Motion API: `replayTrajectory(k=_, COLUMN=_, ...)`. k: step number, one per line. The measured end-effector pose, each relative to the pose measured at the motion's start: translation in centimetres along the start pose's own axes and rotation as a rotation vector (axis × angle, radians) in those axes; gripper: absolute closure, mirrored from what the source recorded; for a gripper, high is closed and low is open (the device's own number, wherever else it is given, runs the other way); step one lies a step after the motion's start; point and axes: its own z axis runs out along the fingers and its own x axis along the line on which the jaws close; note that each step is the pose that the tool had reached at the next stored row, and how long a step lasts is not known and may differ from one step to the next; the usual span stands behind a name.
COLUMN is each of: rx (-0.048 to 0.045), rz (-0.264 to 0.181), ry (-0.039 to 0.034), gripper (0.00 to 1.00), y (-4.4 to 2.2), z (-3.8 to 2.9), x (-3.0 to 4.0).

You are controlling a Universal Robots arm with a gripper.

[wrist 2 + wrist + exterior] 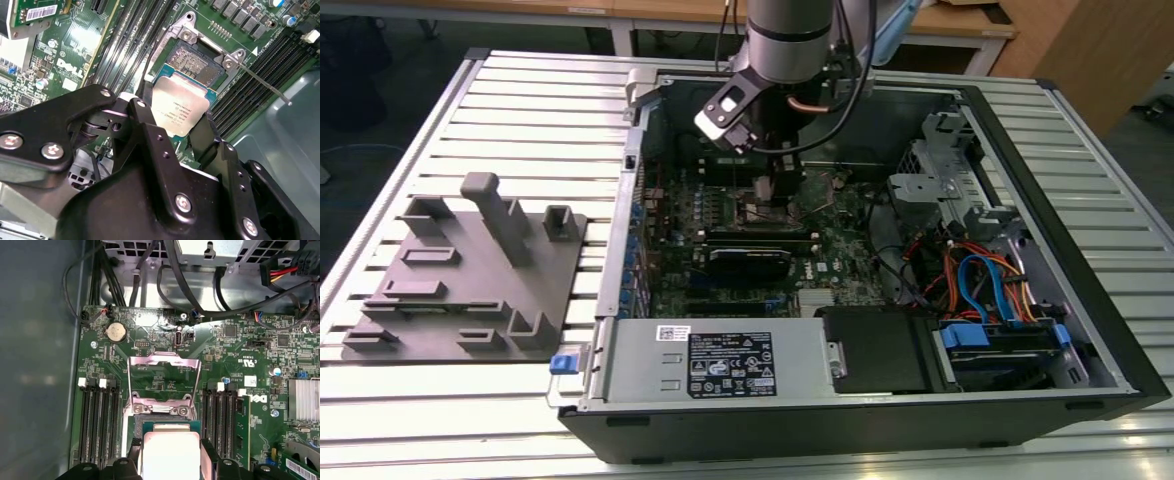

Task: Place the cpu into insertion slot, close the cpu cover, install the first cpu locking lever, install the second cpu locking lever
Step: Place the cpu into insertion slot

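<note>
- Our gripper point(176, 117) had its two black fingers point(144, 116) pressed against opposite edges of the cpu point(181, 106), so it was gripping the chip. The chip's silver-grey top faced the wrist cameras.
- In the first wrist view we saw the cpu point(170, 456) sitting squarely between the fingertips of the gripper point(171, 462).
- The insertion slot point(196, 62) lay just beyond the held cpu with its contact field bare, so the chip was not seated in it. The chip overlapped only the slot's nearer edge, and we could not tell whether it touched the rim.
- The cpu cover point(165, 374) stood swung open at the slot's far side, its cut-out frame raised off the board.
- A thin metal lever point(264, 82) stuck out from one corner of the slot, above the long black memory slots point(270, 59).
- In the exterior view the gripper point(774, 195) reached down into the open computer case point(1067, 250), over the middle of the motherboard point(674, 250) and nearer the case's far wall.
- The case lay on the slatted desk point(520, 110) toward the exterior view's right. A grey fixture block point(467, 280) sat near the desk's edge at the exterior view's left, well apart from the gripper.
</note>
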Motion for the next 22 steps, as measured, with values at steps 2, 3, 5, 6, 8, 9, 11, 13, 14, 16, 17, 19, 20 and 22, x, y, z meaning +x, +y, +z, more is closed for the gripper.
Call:
replayTrajectory(k=2, rx=0.0001, rz=0.000, ry=-0.0001, gripper=0.46, y=-0.02, z=0.02, x=0.00)
replayTrajectory(k=3, rx=0.0000, rz=0.000, ry=0.0001, gripper=0.46, y=-0.03, z=0.03, x=0.00)
replayTrajectory(k=5, rx=0.0000, rz=0.000, ry=0.0001, gripper=0.46, y=-0.03, z=0.03, x=0.00)
replayTrajectory(k=6, rx=0.0000, rz=0.000, ry=0.0000, gripper=0.46, y=-0.04, z=0.03, x=0.00)
replayTrajectory(k=8, rx=0.0000, rz=0.000, ry=0.0000, gripper=0.46, y=-0.04, z=0.04, x=0.00)
replayTrajectory(k=9, rx=0.0000, rz=0.000, ry=0.0000, gripper=0.46, y=-0.06, z=0.05, x=0.00)
replayTrajectory(k=11, rx=0.0000, rz=0.000, ry=0.0002, gripper=0.46, y=-0.08, z=0.06, x=0.01)
replayTrajectory(k=13, rx=0.0000, rz=0.000, ry=0.0002, gripper=0.46, y=-0.08, z=0.06, x=0.01)
replayTrajectory(k=14, rx=0.0000, rz=0.000, ry=0.0002, gripper=0.46, y=-0.08, z=0.06, x=0.01)
replayTrajectory(k=16, rx=0.0000, rz=0.000, ry=0.0003, gripper=0.46, y=-0.08, z=0.06, x=0.00)
replayTrajectory(k=17, rx=0.0000, rz=0.000, ry=0.0003, gripper=0.46, y=-0.08, z=0.07, x=0.00)
replayTrajectory(k=19, rx=0.0003, rz=0.000, ry=0.0005, gripper=0.46, y=-0.09, z=0.14, x=0.01)
replayTrajectory(k=20, rx=0.0007, rz=0.000, ry=0.0004, gripper=0.46, y=-0.10, z=0.20, x=0.01)
replayTrajectory(k=22, rx=0.0015, rz=0.000, ry=0.0003, gripper=0.46, y=-0.12, z=0.42, x=0.01)
